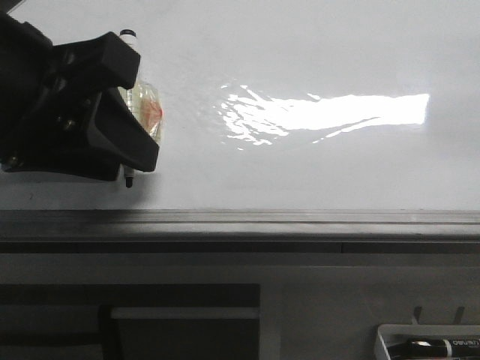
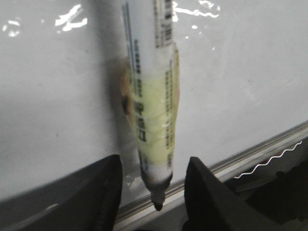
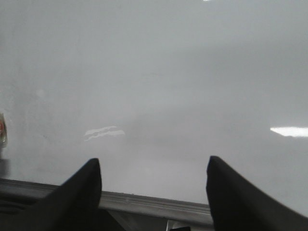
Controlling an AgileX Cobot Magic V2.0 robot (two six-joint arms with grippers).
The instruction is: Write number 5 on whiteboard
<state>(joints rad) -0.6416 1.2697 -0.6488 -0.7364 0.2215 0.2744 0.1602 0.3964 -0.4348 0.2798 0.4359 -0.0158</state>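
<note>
The whiteboard (image 1: pixel 315 52) is a glossy white sheet with a grey edge strip (image 1: pixel 240 221) along its near side. The number 5 is out of view; no marker strokes show on the board. At the board's left, my left gripper (image 1: pixel 146 112) is open around a white marker (image 2: pixel 149 72) wrapped in yellowish tape. The marker's black tip (image 2: pixel 158 206) points toward the edge strip (image 2: pixel 250 156). In the right wrist view my right gripper (image 3: pixel 154 166) stands open over bare whiteboard (image 3: pixel 168 72) near the strip, with nothing between its fingers. It does not show in the front view.
A bright glare patch (image 1: pixel 322 112) lies across the middle of the board. Below the strip at the front right, a white tray (image 1: pixel 390 334) holds a black marker (image 1: pixel 442 346). Dark panels run under the strip at the front left.
</note>
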